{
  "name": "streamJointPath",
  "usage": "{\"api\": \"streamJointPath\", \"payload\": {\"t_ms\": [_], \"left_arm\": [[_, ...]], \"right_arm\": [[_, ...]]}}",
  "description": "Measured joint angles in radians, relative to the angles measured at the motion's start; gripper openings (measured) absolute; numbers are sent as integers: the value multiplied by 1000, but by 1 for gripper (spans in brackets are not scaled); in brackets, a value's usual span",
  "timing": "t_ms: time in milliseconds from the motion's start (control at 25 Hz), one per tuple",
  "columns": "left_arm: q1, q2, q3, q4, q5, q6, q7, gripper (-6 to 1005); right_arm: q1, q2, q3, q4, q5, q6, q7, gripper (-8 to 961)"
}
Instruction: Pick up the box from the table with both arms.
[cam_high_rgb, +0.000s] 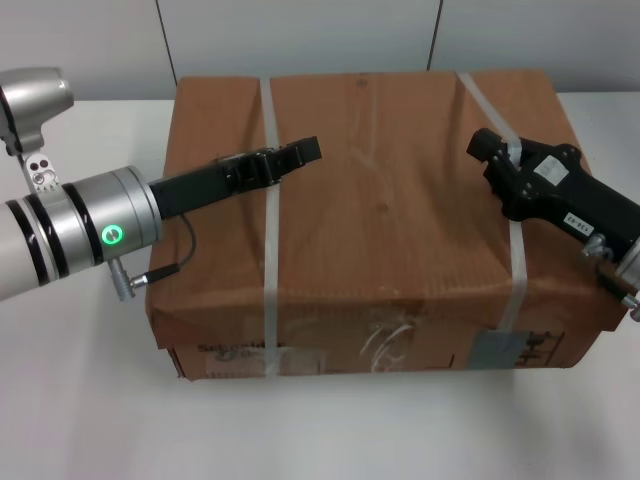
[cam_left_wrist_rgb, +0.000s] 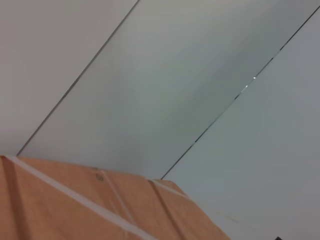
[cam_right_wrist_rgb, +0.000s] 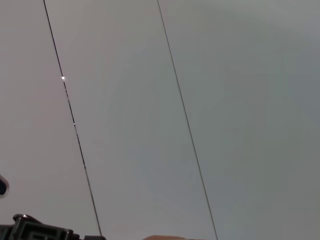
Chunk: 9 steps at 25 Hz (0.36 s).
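The box (cam_high_rgb: 380, 220) sits on the white table (cam_high_rgb: 80, 400), bound by 2 white straps (cam_high_rgb: 268, 230) — its front label print is too blurred to read. Left gripper (cam_high_rgb: 300, 152) and right gripper (cam_high_rgb: 485, 148) lie over its top; the right one is nearly closed, whether the left is open I cannot tell — bare tabletop shows in front
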Motion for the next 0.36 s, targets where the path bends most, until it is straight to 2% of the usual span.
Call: {"api": "streamJointPath", "payload": {"t_ms": [360], "left_arm": [[1, 0, 0, -4, -1, 0, 0, 95]], "right_arm": [[-4, 0, -1, 0, 0, -12, 0, 33]]}}
